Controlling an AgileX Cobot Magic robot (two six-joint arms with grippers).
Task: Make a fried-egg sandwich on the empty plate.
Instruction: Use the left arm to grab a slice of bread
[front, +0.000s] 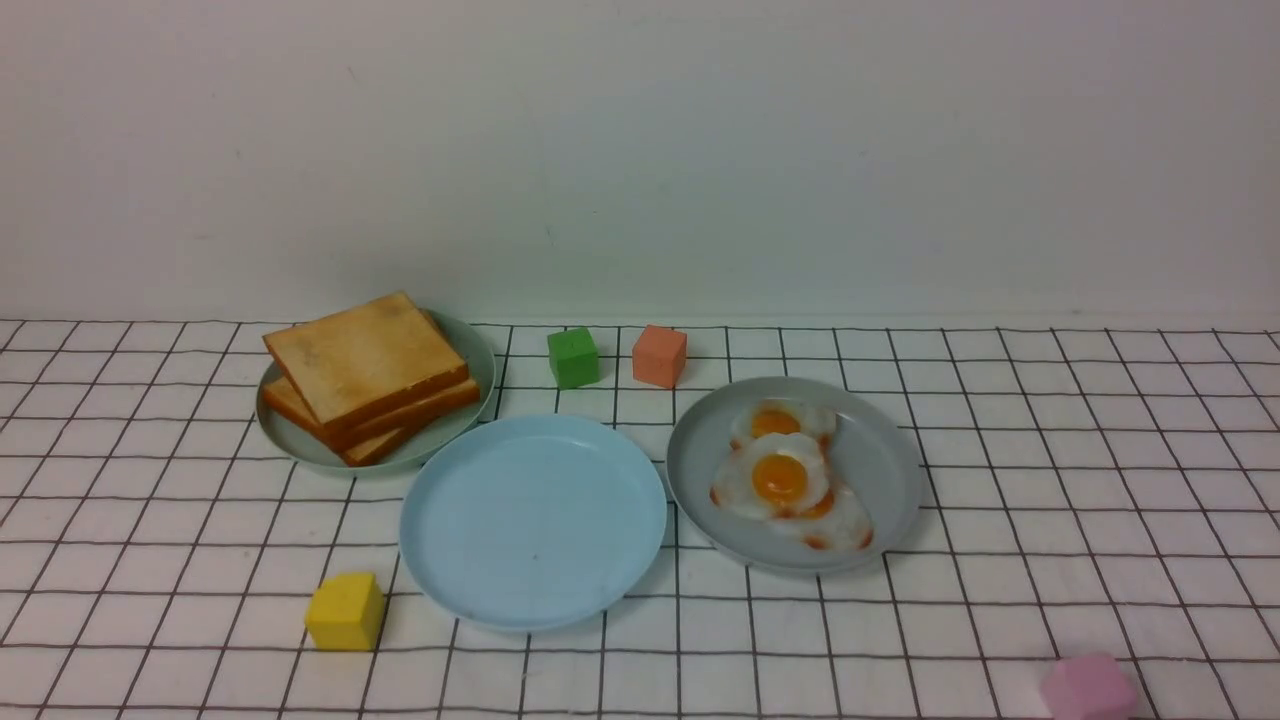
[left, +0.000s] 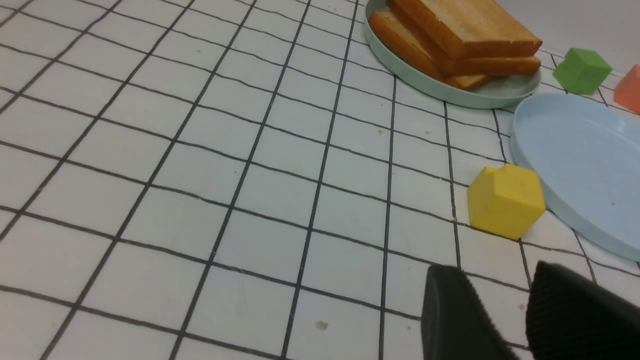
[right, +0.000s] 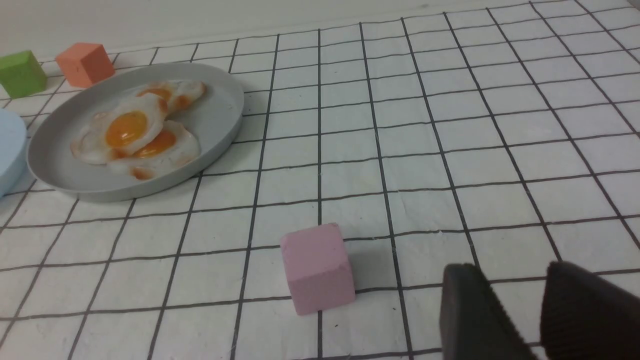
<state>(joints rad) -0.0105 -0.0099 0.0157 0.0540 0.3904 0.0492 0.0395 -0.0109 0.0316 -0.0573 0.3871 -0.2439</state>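
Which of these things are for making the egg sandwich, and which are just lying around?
For the sandwich: toast, eggs, blue plate. The green plate and grey plate hold the toast and eggs.

Just lying about: green cube, orange cube, yellow cube, pink cube.

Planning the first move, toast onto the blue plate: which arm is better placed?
Probably left. The toast stack sits on the green plate on the robot's left side, right beside the blue plate, and the left gripper is open and holds nothing.
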